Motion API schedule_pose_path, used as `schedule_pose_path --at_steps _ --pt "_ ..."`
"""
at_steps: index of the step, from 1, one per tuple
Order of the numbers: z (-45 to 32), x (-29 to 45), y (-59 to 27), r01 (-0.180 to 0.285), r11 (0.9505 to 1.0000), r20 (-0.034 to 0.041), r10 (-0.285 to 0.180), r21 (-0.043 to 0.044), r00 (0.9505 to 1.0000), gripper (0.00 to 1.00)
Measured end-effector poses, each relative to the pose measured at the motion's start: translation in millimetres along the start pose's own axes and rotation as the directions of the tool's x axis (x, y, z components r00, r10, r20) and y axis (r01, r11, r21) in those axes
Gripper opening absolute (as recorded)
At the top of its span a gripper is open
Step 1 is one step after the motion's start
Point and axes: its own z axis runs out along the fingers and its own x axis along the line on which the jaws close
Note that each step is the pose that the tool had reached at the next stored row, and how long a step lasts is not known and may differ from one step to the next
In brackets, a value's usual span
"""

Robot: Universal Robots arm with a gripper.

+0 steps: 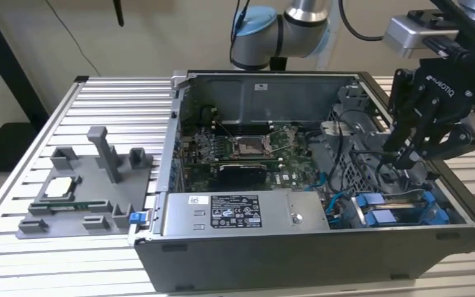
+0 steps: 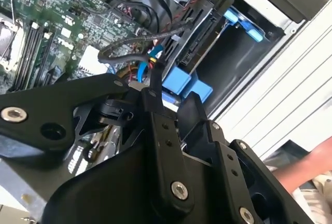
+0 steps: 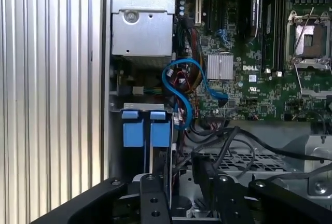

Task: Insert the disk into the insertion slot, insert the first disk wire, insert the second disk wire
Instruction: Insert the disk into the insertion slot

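The disk sits in the insertion slot at the case's front corner, on the exterior view's right. Its blue carrier tabs point(image 1: 380, 209) point(image 3: 146, 130) point(image 2: 188, 83) face out. My black gripper point(image 1: 405, 164) point(image 2: 171, 98) point(image 3: 179, 181) hangs inside the case just above and beside the disk, among loose cables. A bundle of black wires point(image 2: 140, 40) point(image 3: 228, 140) runs past the gripper toward the disk's connector edge. A blue wire point(image 3: 181, 86) point(image 2: 142, 69) loops from the motherboard toward the bay. No wire is held.
The silver labelled power-supply box point(image 1: 237, 213) point(image 3: 142, 32) lies next to the bay. The motherboard point(image 1: 246, 148) point(image 3: 259, 53) fills the case floor. A grey fixture point(image 1: 81, 192) stands on the slatted table point(image 1: 114, 111) at the exterior view's left. A person's hand point(image 2: 314, 167) is outside the case.
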Motion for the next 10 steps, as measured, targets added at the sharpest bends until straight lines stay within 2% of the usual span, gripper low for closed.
schedule_pose_path --at_steps 1,4,5,6,10 --pt "0.6 -0.2 0.0 0.0 1.0 0.0054 0.0 0.0001 1.0 1.0" --pt "2.5 -1.1 -0.1 0.0 1.0 0.0299 0.0 0.0011 0.9996 1.0" --pt "3.6 -1.3 -0.1 0.0 1.0 0.0355 0.0 0.0012 0.9994 1.0" --pt "5.1 -1.4 -0.2 0.0 1.0 0.0383 0.0 0.0013 0.9993 1.0" --pt "11.8 -1.3 -0.4 0.0 1.0 0.0412 0.0 0.0034 0.9991 1.0"
